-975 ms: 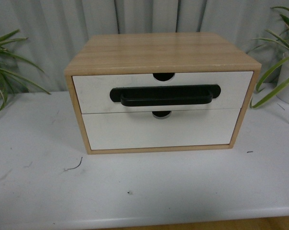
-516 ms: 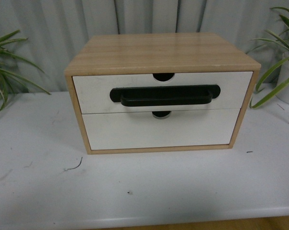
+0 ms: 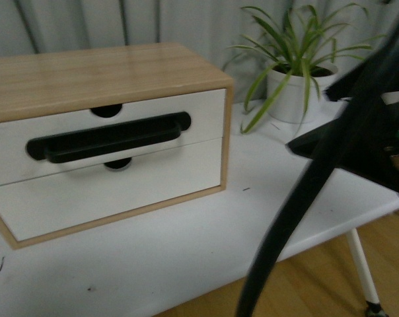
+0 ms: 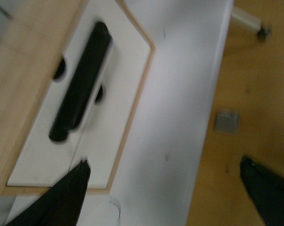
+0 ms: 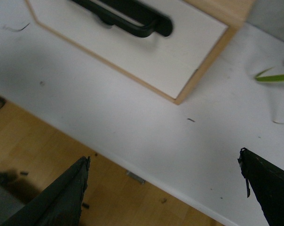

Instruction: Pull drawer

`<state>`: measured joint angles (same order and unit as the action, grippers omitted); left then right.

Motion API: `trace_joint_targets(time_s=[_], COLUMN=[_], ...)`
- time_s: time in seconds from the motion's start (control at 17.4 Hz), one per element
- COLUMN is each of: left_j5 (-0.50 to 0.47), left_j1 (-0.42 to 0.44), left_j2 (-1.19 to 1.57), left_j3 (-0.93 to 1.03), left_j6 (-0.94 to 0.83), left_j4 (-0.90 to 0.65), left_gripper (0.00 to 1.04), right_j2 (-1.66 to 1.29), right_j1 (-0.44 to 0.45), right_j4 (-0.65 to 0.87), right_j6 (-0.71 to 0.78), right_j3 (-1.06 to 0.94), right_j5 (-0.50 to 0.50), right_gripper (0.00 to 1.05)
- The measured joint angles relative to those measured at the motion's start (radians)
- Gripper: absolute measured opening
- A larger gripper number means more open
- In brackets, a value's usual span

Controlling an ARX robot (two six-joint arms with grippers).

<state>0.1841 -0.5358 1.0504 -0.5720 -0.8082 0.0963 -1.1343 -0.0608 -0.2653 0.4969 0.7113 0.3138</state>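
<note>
Cabinet (image 3: pixel 120 69) holds two drawers, upper drawer (image 3: pixel 206 117) and lower drawer (image 3: pixel 120 197), one handle (image 3: pixel 107 139).

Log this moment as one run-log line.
phase: pre-grasp | drawer: shut | handle: untouched | left claw: open, empty | right claw: open, empty

White table (image 3: pixel 186 244) (wooden floor (image 3: pixel 318 277))

Dim, soft light; motion blur
</note>
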Motion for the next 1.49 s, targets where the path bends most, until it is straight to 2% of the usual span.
trace_joint_targets(time_s=[0.17,0.46,0.75,1.09,1.49], left_j5=[0.018,-0.01,-0.151,-0.214,-0.11], left_j1=[-0.042,0.039,0.085,0.117,0.124], left_j2=[0.216,0.517,0.705,0.793,0.787], left_j3=[-0.158,-0.447,-0.566,-0.624,-0.647], left_j6=[-0.125,-0.17,-0.276,-0.317,-0.309], left_j4=[0.016,0.039,0.075,0.056,0.138], left_gripper=[0.98,0.98,0.98,0.98,0.98], right_j2=[-0.135,-0.291,-0.373,-0.406,-0.445], right_j1=[-0.026,-0.047,-0.058,-0.078,-0.083], right_j4=[-0.059,-0.092,-0.146,-0.159,-0.199], right_j6=[0.119,0.237,0.283,0.291,0.31], right_j3=[0.106,0.266,0.369,0.41,0.418], right_j5=[0.016,0.023,0.105,0.154,0.197], right_gripper=[0.98,0.98,0.98,0.98,0.98])
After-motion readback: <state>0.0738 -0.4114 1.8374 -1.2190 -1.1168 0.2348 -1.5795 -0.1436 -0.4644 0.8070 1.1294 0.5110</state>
